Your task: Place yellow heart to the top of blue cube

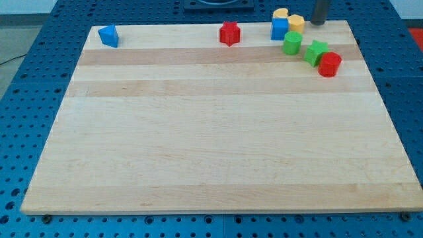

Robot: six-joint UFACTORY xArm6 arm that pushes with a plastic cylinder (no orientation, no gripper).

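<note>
Camera view: a wooden board [218, 132] on a blue perforated table [39, 20], with the blocks gathered along the upper edge of the frame.

No gripper is fitted, so no hand state can be told; my tip [319, 22] is seen at the upper right, just beside the right of a yellow hexagonal block [297, 23]; the yellow heart [281, 14] is placed at the board's top edge, touching the top of the blue cube [279, 29]; a green cylinder [292, 43] is found just below the cube; a green block [315, 51] and a red cylinder [329, 64] are set further to the lower right, touching each other; a red star-like block [229, 33] is seen at upper centre; a blue triangular block [109, 36] is set at the upper left; no brand, label or writing can be read.
</note>
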